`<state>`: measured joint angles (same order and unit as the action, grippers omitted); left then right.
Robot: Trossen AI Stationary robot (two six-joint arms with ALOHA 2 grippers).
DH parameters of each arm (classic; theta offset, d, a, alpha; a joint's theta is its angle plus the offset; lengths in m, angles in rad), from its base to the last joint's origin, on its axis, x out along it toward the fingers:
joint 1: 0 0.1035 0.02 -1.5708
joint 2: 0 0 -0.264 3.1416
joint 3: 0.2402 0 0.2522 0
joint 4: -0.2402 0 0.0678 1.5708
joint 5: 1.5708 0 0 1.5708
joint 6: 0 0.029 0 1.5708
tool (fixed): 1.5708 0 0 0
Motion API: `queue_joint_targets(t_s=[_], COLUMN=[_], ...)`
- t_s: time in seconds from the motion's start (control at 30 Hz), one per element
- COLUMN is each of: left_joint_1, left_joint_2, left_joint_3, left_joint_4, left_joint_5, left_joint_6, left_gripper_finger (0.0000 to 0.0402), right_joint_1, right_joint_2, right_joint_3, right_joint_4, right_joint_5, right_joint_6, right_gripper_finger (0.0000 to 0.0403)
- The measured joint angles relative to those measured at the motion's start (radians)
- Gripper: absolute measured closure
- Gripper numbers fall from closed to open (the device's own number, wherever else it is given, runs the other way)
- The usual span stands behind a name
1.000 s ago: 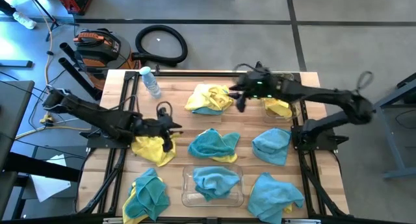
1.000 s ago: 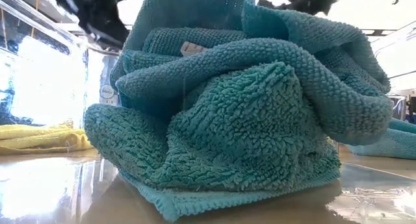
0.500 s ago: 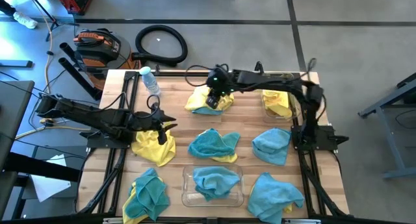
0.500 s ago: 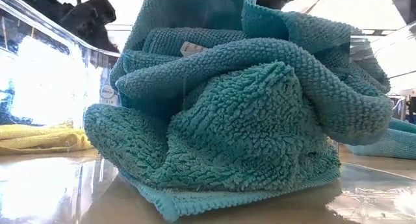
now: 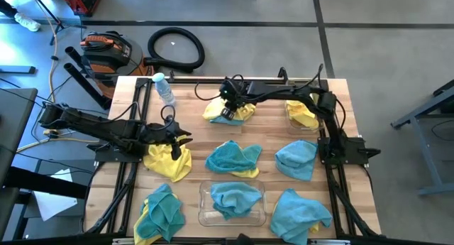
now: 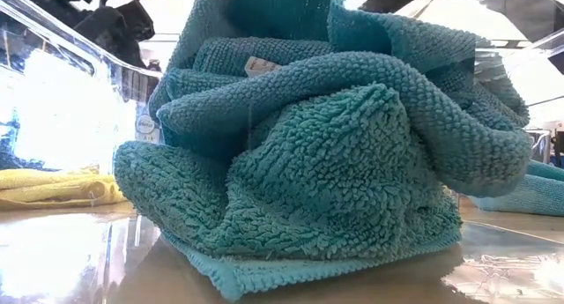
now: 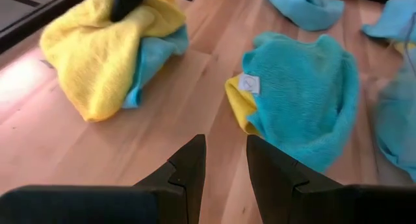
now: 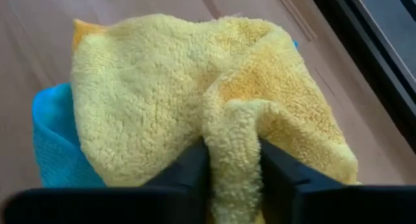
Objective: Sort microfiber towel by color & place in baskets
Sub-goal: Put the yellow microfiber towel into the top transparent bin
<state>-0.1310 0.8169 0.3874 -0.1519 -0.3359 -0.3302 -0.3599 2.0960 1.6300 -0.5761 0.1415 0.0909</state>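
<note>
Right gripper was down on the far yellow towel — fingers pinching a raised fold of it, a teal cloth beneath. Left gripper hovered over bare wood near the yellow towel at the table's left, fingers a little apart, holding nothing. Near basket held a teal towel; far-right basket held yellow.

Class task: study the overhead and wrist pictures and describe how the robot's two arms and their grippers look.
Both arms are dark, slim and jointed, with thin black cables looping beside them. The left gripper has two dark, angular, flat-faced fingers. The right gripper has matching dark fingers. Few markings show.
</note>
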Motion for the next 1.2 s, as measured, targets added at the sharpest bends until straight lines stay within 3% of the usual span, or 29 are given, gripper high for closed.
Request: queue_joint_targets(t_s=[0.1, 0.33, 0.63, 0.93, 1.2], left_joint_1=[0.000, 0.000, 0.000, 0.000, 0.000], left_joint_2=[0.000, 0.000, 0.000, 0.000, 0.000], left_joint_3=[0.000, 0.000, 0.000, 0.000, 0.001], left_joint_4=[0.001, 0.041, 0.054, 0.091, 0.099], left_joint_5=[0.008, 0.008, 0.008, 0.008, 0.008], left_joint_6=[-0.005, -0.007, 0.004, 0.011, 0.011], left_gripper_finger=[0.0303, 0.0303, 0.0303, 0.0303, 0.0303], right_joint_1=[0.000, 0.000, 0.005, 0.014, -0.002], right_joint_2=[-0.016, -0.144, -0.412, -0.669, -0.831], right_joint_3=[0.000, 0.000, 0.000, 0.000, -0.069], right_joint_4=[-0.003, -0.061, -0.228, -0.566, -0.920], right_joint_5=[-0.013, -0.020, 0.003, 0.233, 0.435], right_joint_6=[-0.036, -0.020, 0.000, 0.133, 0.416], right_gripper_finger=[0.0390, 0.0398, 0.0399, 0.0401, 0.0402])
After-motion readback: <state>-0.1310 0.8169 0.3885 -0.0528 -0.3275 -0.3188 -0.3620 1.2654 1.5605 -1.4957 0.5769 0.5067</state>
